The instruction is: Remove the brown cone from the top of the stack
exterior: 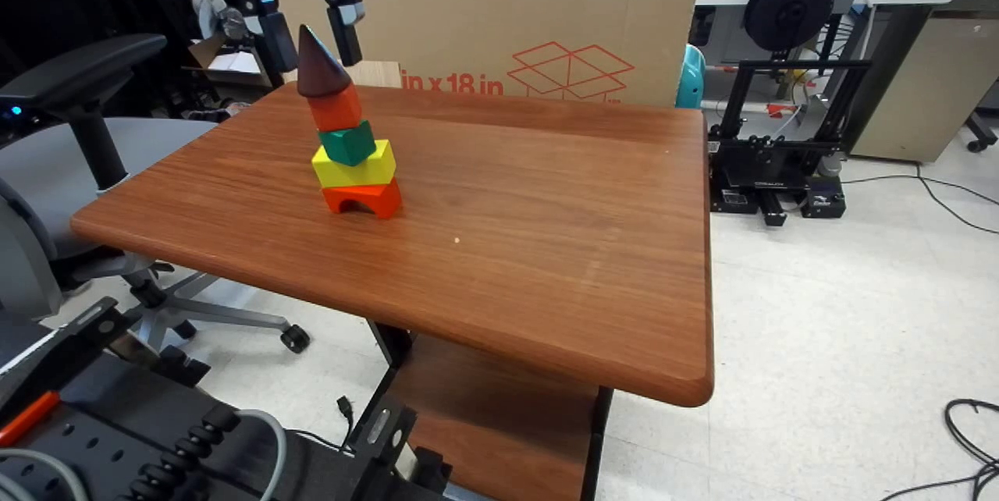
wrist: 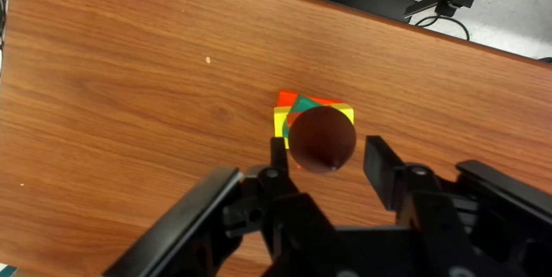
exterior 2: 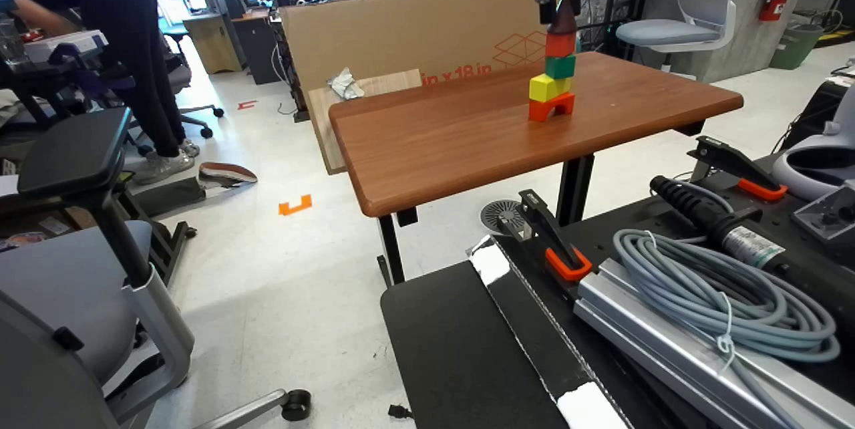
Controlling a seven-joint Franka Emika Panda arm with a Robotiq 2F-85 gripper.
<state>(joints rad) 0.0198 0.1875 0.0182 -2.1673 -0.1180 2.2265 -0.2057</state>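
The brown cone [exterior: 320,72] sits upright on the red cube [exterior: 336,109] at the top of the stack, tip up. It also shows in an exterior view [exterior 2: 563,19] and from above in the wrist view [wrist: 322,139]. Below it the stack has a green block [exterior: 349,143], a yellow block [exterior: 355,165] and an orange-red arch [exterior: 378,199] on the table. My gripper [exterior: 314,48] is open, its fingers on either side of the cone's upper part. In the wrist view my gripper [wrist: 326,145] shows gaps to the cone on both sides, the narrower at the left finger.
The stack stands on a brown wooden table [exterior: 531,236]. A large cardboard box [exterior: 468,17] stands behind the table's far edge. An office chair [exterior: 148,150] is close to one side. A dark bench with clamps and a coiled grey cable [exterior 2: 721,302] stands in front.
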